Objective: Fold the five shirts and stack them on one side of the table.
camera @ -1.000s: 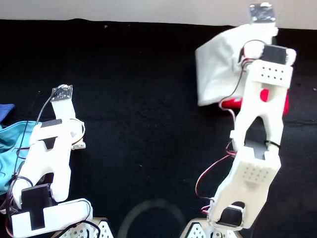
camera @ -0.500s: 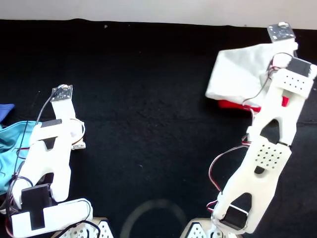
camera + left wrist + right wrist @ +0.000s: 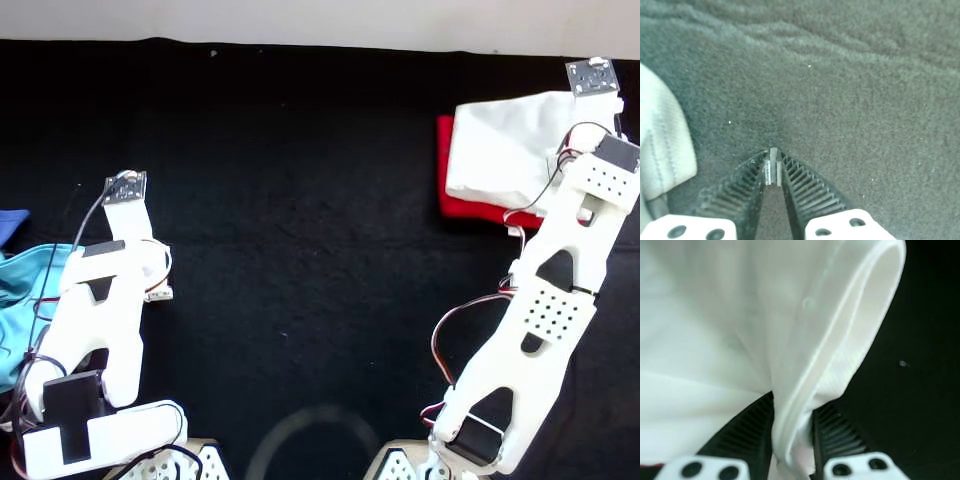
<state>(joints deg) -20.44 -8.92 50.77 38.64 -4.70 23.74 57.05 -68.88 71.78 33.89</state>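
Over at the far right corner of the black felt tabletop (image 3: 300, 200), a folded white cotton shirt (image 3: 505, 145) is lying on top of a folded red shirt (image 3: 447, 165). The red one is peeking out along the side facing the middle and along the near edge. The right arm (image 3: 540, 310) is stretched out over the pair. Its right pincer (image 3: 794, 407) is biting down on a doubled hem of the white shirt, with the ribbed black jaws clamped on either side of the fold.

On the other side, the left pincer (image 3: 772, 161) is pressed together, tips meeting and gripping nothing, hanging just above the dark felt. A pale stitched cloth hem (image 3: 660, 145) is lying just beside it. At the tabletop's left edge, a crumpled turquoise shirt (image 3: 25, 290) is bunched up against the left arm (image 3: 100, 310). A scrap of blue fabric (image 3: 10, 222) is showing just beyond it, towards the far side.
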